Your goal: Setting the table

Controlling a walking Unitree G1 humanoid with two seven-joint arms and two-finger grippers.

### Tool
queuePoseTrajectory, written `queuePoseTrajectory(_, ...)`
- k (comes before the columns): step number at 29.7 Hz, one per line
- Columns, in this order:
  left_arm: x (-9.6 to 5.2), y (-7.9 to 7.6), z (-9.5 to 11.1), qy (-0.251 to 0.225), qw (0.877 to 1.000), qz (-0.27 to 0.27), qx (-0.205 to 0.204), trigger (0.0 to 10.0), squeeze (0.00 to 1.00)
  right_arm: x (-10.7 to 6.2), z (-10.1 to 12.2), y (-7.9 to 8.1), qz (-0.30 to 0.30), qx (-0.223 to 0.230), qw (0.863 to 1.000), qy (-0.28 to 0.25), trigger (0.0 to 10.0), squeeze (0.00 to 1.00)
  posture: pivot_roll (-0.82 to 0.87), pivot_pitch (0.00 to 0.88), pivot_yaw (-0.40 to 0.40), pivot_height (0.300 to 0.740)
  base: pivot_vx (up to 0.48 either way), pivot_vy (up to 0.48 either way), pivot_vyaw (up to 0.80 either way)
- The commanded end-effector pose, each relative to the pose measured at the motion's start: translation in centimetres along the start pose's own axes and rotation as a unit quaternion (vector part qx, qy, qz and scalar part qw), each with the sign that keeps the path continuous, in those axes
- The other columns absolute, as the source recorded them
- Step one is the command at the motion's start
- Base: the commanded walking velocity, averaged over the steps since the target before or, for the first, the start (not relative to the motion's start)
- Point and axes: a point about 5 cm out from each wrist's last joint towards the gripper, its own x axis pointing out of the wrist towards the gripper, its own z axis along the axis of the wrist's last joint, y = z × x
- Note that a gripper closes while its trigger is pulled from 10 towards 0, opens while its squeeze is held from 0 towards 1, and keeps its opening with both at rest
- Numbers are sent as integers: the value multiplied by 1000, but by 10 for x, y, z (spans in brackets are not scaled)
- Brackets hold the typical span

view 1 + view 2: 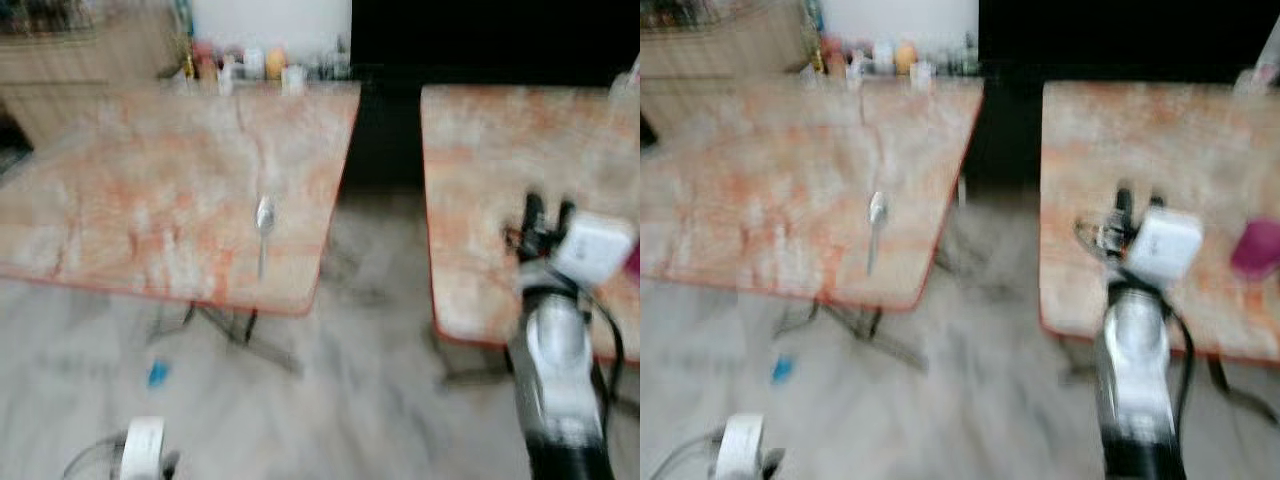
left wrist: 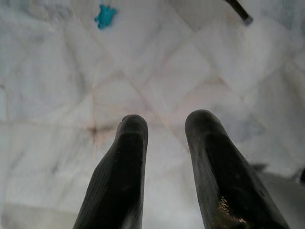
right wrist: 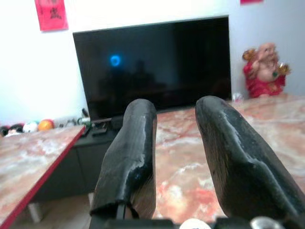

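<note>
Two tables (image 1: pixel 180 200), spoon (image 1: pixel 264 215) on left one, right gripper (image 3: pixel 176 157) parted, empty, facing television (image 3: pixel 157 67)

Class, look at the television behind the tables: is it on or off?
Off: the television screen is dark, showing only faint reflections and one small blue glint.

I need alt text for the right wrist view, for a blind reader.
The right gripper, its two black fingers open and holding nothing, hovers over a marbled table. Behind it stand a dark television and a red figurine.
</note>
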Motion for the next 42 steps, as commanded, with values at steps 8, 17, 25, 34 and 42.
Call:
queuePoseTrajectory(8,-1,-1,-6,13,1000,1,8,10000,0,1,3,10,11,11,1000,-7,10000,0,-1,8,44,740,0,103,0)
queuePoseTrajectory(17,-2,-3,-8,15,1000,0,9,10000,0,1,3,14,17,13,1000,-8,10000,0,1,0,40,740,0,210,0)
queuePoseTrajectory(25,-3,-3,-11,16,1000,1,7,10000,0,2,3,16,23,11,1000,-9,10000,0,2,0,37,740,0,378,0)
queuePoseTrajectory(34,-1,-6,-5,2,1000,-2,8,10000,0,4,4,18,27,11,1000,-9,10000,0,4,0,38,740,0,480,0)
queuePoseTrajectory(42,0,-8,-1,-5,1000,-4,9,10000,0,3,2,18,29,13,999,-7,10000,0,7,0,38,740,0,479,0)
